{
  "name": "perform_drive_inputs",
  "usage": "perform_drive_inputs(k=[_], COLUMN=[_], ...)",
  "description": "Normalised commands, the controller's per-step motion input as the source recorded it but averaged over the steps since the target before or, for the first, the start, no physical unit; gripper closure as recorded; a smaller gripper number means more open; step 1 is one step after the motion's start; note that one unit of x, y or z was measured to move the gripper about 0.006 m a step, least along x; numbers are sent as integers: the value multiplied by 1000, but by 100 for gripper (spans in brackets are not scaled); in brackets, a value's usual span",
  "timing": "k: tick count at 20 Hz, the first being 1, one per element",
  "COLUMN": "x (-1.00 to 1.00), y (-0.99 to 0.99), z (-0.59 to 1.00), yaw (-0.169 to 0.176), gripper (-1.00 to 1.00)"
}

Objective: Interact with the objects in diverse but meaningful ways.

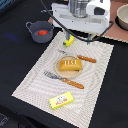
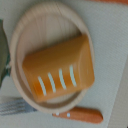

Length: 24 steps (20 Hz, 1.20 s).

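Note:
An orange-yellow bread loaf point(image 1: 69, 64) with white stripes lies on a round wooden plate point(image 1: 58, 69) in the middle of the striped mat. The wrist view looks straight down on the loaf point(image 2: 60, 67) and the plate point(image 2: 30, 25). My gripper point(image 1: 82, 36) hangs above the mat's far edge, beyond the plate. Its fingers are too blurred to read and only one shows at the wrist view's left edge. A yellow banana point(image 1: 68, 40) lies just beside the gripper. In the grey-blue pot point(image 1: 39, 31) at the exterior view's left sits a red tomato point(image 1: 43, 32). A yellow box point(image 1: 61, 101) rests at the mat's near edge.
A knife with an orange handle point(image 1: 86, 58) lies beyond the plate, and a fork point(image 1: 65, 80) point(image 2: 75, 115) lies on its near side. A pale bowl point(image 1: 122, 17) stands at the far right. The striped mat point(image 1: 100, 85) lies on a black tabletop.

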Motion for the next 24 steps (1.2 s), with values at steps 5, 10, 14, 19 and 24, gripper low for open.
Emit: perform_drive_inputs(k=[5,10,14,19,24], x=[414,313,326,377,509], y=[-745,-702,-632,-559,-536], z=[-5,-90,-87,-59,57], yaw=[-64,-96,-124,-146,-136], gripper=[-100,-100,-100,-100,-100])
